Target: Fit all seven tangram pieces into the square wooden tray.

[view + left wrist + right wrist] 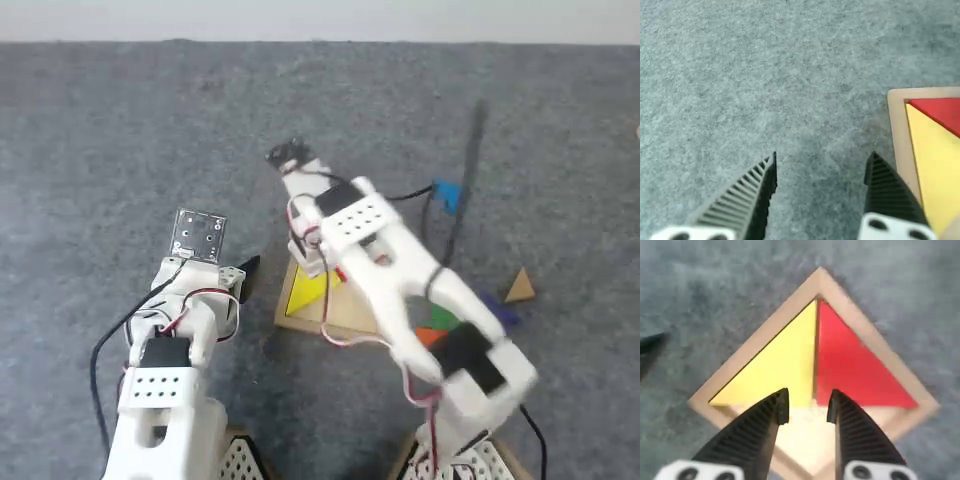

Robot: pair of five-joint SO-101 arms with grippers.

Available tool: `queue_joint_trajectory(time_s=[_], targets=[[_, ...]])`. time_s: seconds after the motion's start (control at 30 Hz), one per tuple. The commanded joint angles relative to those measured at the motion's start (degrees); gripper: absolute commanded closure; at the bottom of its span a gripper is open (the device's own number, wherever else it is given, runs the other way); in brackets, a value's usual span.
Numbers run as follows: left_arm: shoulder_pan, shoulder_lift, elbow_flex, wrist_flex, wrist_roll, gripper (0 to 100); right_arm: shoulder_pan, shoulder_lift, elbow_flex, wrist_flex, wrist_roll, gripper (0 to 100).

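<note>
The square wooden tray (875,337) holds a yellow triangle (775,365) and a red triangle (850,370) side by side; the rest of its floor is bare wood. My right gripper (807,407) hangs open just above the tray where the two triangles meet, holding nothing. In the high view the right arm (360,225) covers most of the tray (300,318). My left gripper (822,160) is open over bare carpet just left of the tray's edge (896,130). On the carpet right of the tray lie a blue piece (447,193), a tan triangle (519,287), and purple (500,310), green (440,318) and orange (428,337) pieces.
Grey carpet covers the whole table. A dark cable (465,180) runs up past the blue piece. The left arm (175,340) stands at the lower left, with open carpet to its left and beyond the tray.
</note>
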Motion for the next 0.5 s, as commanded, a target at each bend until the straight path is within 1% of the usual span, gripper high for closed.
queue_joint_trajectory(time_s=[0.0,0.07,0.17,0.27,0.37,0.47], targets=[[-0.26,-1.32,-0.4,-1.49,0.26,72,2.86,-16.48,0.7,5.58,2.2,84.6],[-0.26,-1.32,-0.4,-1.49,0.26,72,5.58,-22.2,4.31,5.41,3.43,84.7],[-0.18,-1.32,-0.4,-1.49,0.26,72,12.18,-28.97,9.41,5.41,5.19,84.4],[0.0,-1.32,-0.4,-1.49,0.26,72,21.41,-33.98,14.42,4.18,6.59,84.4],[0.0,-1.32,-0.48,-1.49,0.26,72,30.99,-35.65,17.67,5.76,7.38,84.5],[0.0,-1.32,-0.48,-1.41,0.26,72,37.23,-34.68,22.51,5.58,14.15,84.4]])
